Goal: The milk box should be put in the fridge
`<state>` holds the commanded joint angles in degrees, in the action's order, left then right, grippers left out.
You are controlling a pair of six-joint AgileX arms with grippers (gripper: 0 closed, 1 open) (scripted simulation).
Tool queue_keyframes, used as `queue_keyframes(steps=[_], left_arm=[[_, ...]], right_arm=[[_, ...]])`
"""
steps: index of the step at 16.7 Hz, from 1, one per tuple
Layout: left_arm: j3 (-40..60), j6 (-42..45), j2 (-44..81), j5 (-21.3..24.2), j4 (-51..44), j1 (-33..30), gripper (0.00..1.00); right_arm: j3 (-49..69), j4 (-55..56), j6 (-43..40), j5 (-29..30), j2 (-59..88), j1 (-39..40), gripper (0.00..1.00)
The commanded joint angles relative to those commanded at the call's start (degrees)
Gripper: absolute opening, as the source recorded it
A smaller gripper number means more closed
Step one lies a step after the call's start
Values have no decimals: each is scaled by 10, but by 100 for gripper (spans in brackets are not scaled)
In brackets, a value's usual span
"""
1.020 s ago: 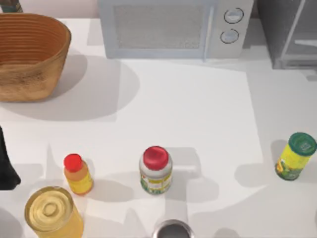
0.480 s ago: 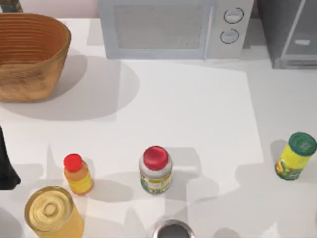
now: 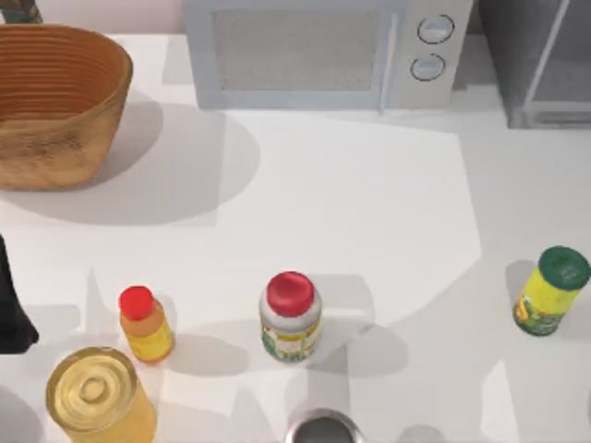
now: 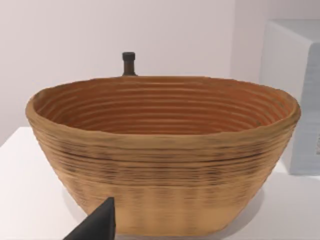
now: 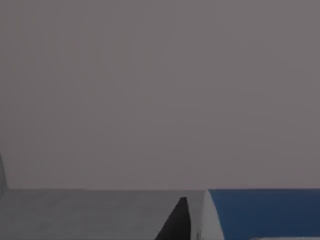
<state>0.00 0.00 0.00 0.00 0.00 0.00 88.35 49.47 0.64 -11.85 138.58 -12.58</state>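
Right wrist view: one dark fingertip (image 5: 176, 222) of the right pincer lies just beside the milk box's (image 5: 265, 212) blue top, against a plain grey surface; how far it is open I cannot tell. The left arm (image 3: 11, 309) sits parked at the desk's (image 3: 351, 203) left edge (its pincer's opening also untold). The fridge (image 3: 540, 60) stands at the far right corner, beside one microwave (image 3: 323, 51). One basket (image 3: 55, 101), two red-capped containers, one green-capped can; the desk's middle lies bare.
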Motion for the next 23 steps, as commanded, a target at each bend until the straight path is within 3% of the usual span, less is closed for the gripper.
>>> queue_keyframes(steps=[7, 20, 23], left_arm=[[0, 0, 0, 0, 0, 0, 100], [0, 0, 0, 0, 0, 0, 100], [0, 0, 0, 0, 0, 0, 100]], right_arm=[[37, -24, 1, 6, 11, 1, 0], [37, -24, 1, 6, 11, 1, 98], [37, -24, 1, 6, 11, 1, 100]])
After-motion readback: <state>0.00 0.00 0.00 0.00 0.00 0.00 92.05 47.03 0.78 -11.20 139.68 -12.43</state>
